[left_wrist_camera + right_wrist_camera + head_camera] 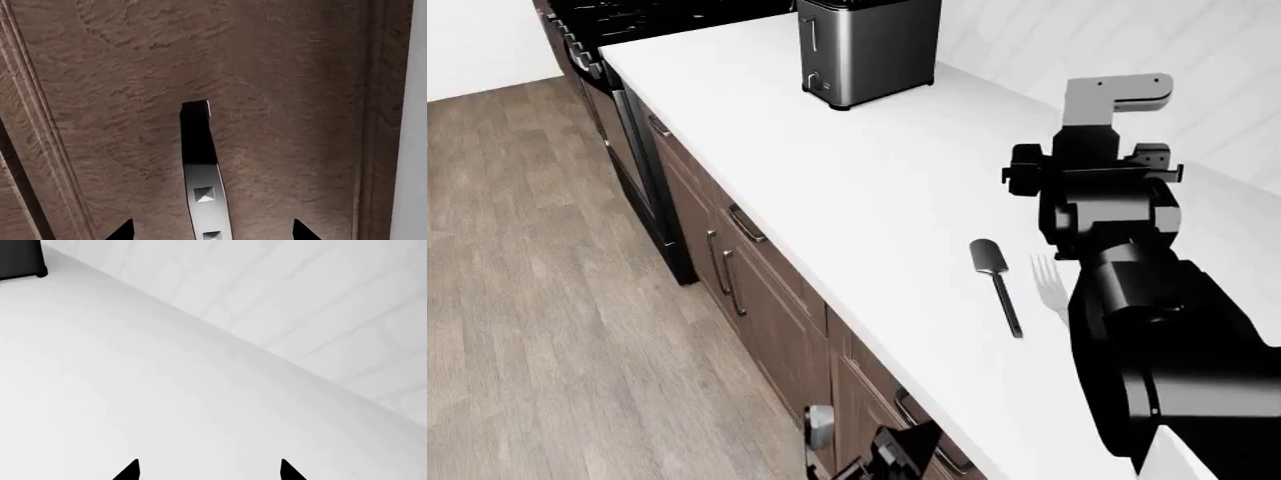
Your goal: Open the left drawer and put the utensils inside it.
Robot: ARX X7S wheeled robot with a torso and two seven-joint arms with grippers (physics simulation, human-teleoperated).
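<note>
The left drawer's brown wood front (pixel 280 100) fills the left wrist view, with its dark bar handle (pixel 202 175) running down the middle. My left gripper (pixel 213 231) is open, one fingertip on each side of the handle and neither touching it. In the head view that gripper (pixel 874 455) sits low against the cabinet fronts. On the white counter lie the utensils: a black spatula (pixel 996 268) and, beside it, a silver fork (pixel 1046 274) partly hidden by my right arm (pixel 1108 200). My right gripper (pixel 209 471) hangs open over bare counter, holding nothing.
A steel toaster (pixel 868 50) stands at the far end of the counter (pixel 868 190); its dark corner (pixel 20 260) shows in the right wrist view. A white tiled backsplash (pixel 320 295) runs behind. Brown cabinet doors with vertical handles (pixel 726 270) line the counter front above a wood floor (pixel 547 300).
</note>
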